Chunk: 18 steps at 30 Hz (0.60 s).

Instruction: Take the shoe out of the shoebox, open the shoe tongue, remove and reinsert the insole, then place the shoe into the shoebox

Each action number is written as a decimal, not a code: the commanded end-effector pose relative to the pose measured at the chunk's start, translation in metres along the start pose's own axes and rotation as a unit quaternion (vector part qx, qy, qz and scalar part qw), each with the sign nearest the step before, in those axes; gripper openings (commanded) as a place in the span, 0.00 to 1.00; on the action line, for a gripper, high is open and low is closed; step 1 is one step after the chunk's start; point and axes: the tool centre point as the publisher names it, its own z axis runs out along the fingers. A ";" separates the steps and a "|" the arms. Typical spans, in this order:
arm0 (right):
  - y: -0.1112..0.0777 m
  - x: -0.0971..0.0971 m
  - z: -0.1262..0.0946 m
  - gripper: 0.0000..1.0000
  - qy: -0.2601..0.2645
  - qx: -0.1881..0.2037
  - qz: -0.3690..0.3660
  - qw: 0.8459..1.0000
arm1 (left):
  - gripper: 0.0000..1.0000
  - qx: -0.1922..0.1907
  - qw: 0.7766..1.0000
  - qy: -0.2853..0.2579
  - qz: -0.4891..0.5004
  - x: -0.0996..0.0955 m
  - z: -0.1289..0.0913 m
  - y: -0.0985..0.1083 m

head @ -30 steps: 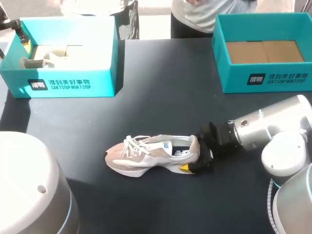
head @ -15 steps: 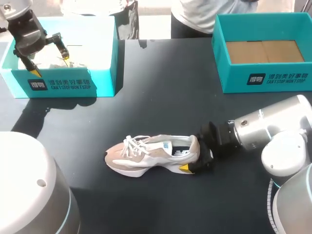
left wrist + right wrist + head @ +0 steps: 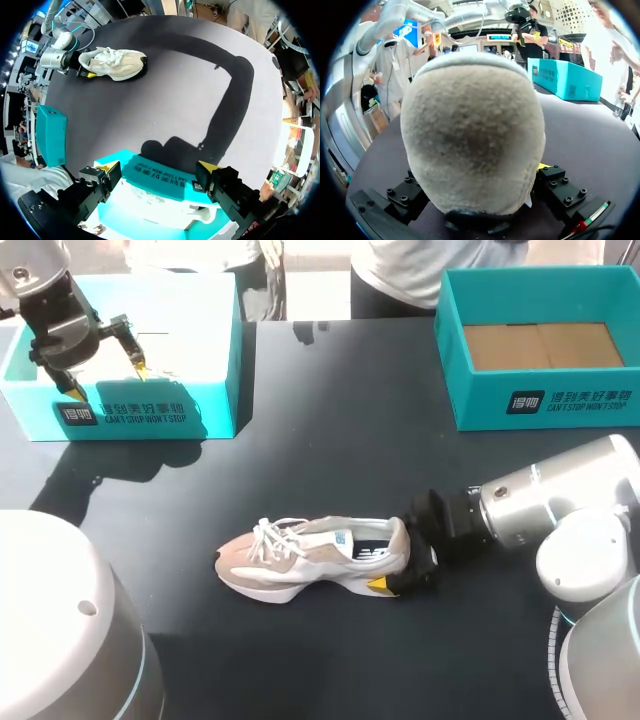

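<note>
the shoe (image 3: 315, 558) lies on its sole in the middle of the dark tabletop (image 3: 330, 440), outside both boxes, with its toe towards the left arm's side. the right gripper (image 3: 400, 560) has its fingers closed on the heel from both sides. from overhead only one yellow tip shows against the sole and the far finger is hidden. in the right wrist view the heel fills the middle and covers the tips. the left gripper (image 3: 107, 380) hangs over the left shoebox (image 3: 140, 412), fingers spread wide and holding nothing. something white lies in that box under it, mostly covered by the gripper and hard to make out. the right shoebox (image 3: 540, 400) shows a bare cardboard floor, and its right side is cut off.
</note>
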 end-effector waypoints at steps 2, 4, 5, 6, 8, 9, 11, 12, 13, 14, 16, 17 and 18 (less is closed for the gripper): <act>-0.003 -0.005 0.006 0.00 0.000 0.003 0.001 1.000 | 1.00 -0.053 0.969 -0.005 -0.241 -0.018 -0.006 -0.018; -0.003 -0.005 0.006 0.00 0.000 0.003 0.001 1.000 | 1.00 -0.048 0.934 -0.009 -0.354 -0.020 -0.006 -0.024; -0.003 -0.005 0.006 0.00 0.000 0.003 0.001 1.000 | 1.00 -0.061 0.900 0.013 -0.431 -0.021 -0.006 -0.027; -0.003 -0.005 0.006 0.00 0.000 0.003 0.001 1.000 | 1.00 -0.048 0.879 0.016 -0.473 -0.023 -0.004 -0.028; -0.003 -0.005 0.006 0.00 0.000 0.003 0.001 1.000 | 1.00 -0.066 0.844 0.045 -0.530 -0.024 0.000 -0.029; -0.003 -0.005 0.006 0.00 0.000 0.003 0.001 1.000 | 1.00 -0.066 0.844 0.045 -0.530 -0.024 0.000 -0.029; -0.003 -0.005 0.006 0.00 0.000 0.003 0.001 1.000 | 1.00 -0.066 0.844 0.045 -0.530 -0.024 0.000 -0.029; -0.003 -0.005 0.006 0.00 0.000 0.003 0.001 1.000 | 1.00 -0.066 0.844 0.045 -0.530 -0.024 0.000 -0.029; -0.003 -0.005 0.006 0.00 0.000 0.003 0.001 1.000 | 1.00 -0.066 0.844 0.045 -0.530 -0.024 0.000 -0.029; -0.003 -0.005 0.006 0.00 0.000 0.003 0.001 1.000 | 1.00 -0.066 0.844 0.045 -0.530 -0.024 0.000 -0.029; -0.003 -0.005 0.006 0.00 0.000 0.003 0.001 1.000 | 1.00 -0.066 0.844 0.045 -0.530 -0.024 0.000 -0.029; -0.003 -0.005 0.006 0.00 0.000 0.003 0.001 1.000 | 1.00 -0.066 0.844 0.045 -0.530 -0.024 0.000 -0.029; -0.003 -0.005 0.006 0.00 0.000 0.003 0.001 1.000 | 1.00 -0.066 0.844 0.045 -0.530 -0.024 0.000 -0.029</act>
